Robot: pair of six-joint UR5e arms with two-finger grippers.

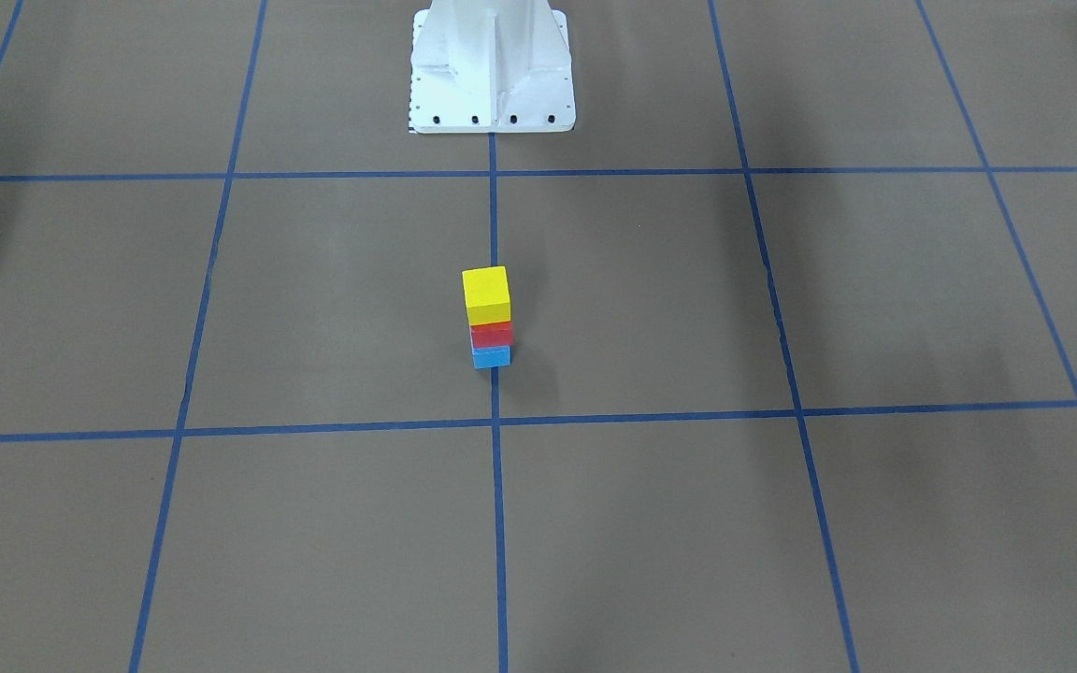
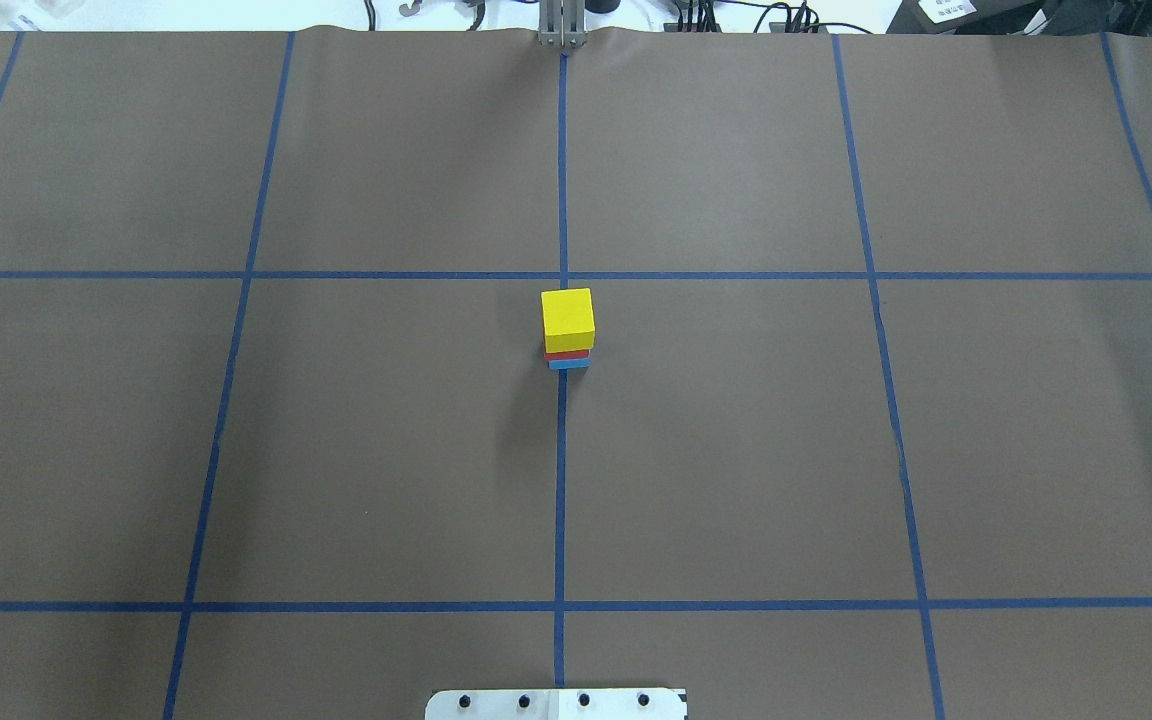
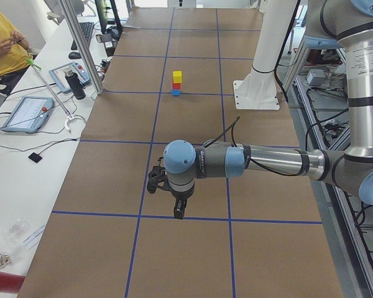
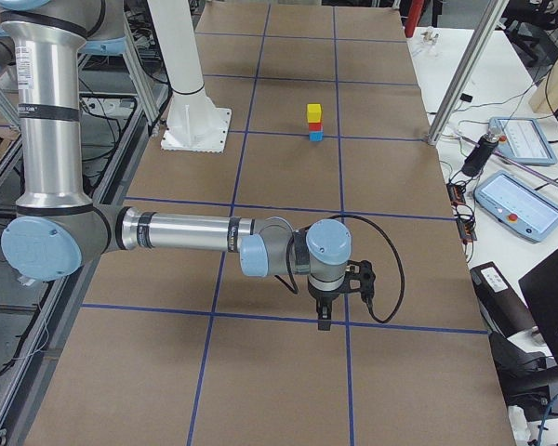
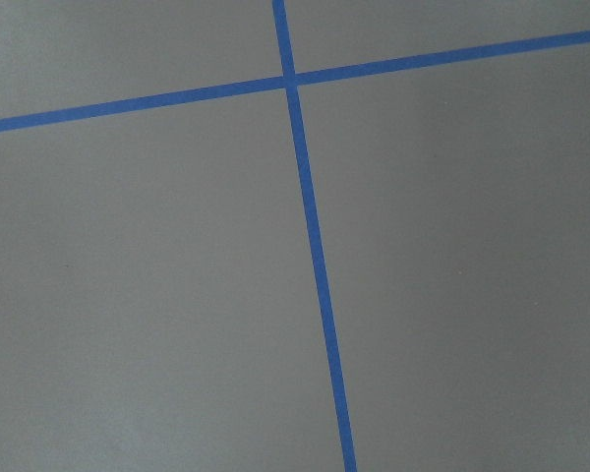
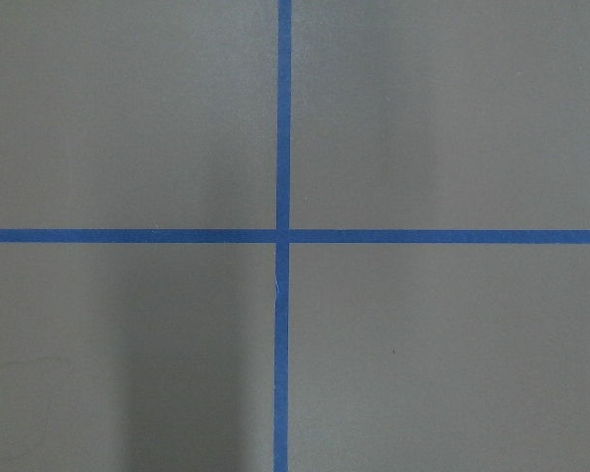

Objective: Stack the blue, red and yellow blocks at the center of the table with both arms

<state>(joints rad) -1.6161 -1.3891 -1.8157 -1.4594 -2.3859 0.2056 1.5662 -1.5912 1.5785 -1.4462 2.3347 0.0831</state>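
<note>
A yellow block (image 1: 486, 293) sits on a red block (image 1: 492, 335), which sits on a blue block (image 1: 492, 356), one upright stack on the table's centre line. The stack also shows in the overhead view (image 2: 568, 320), the left view (image 3: 176, 83) and the right view (image 4: 314, 122). My left gripper (image 3: 179, 211) shows only in the exterior left view, far from the stack near the table's end; I cannot tell if it is open. My right gripper (image 4: 323, 316) shows only in the exterior right view, equally far off; I cannot tell its state. The wrist views show only paper and tape.
Brown paper with blue tape grid lines (image 2: 561, 480) covers the table. The white robot base (image 1: 492, 65) stands behind the stack. Side benches hold tablets (image 4: 525, 204) and cables; a person in yellow (image 3: 3, 43) sits by the left bench.
</note>
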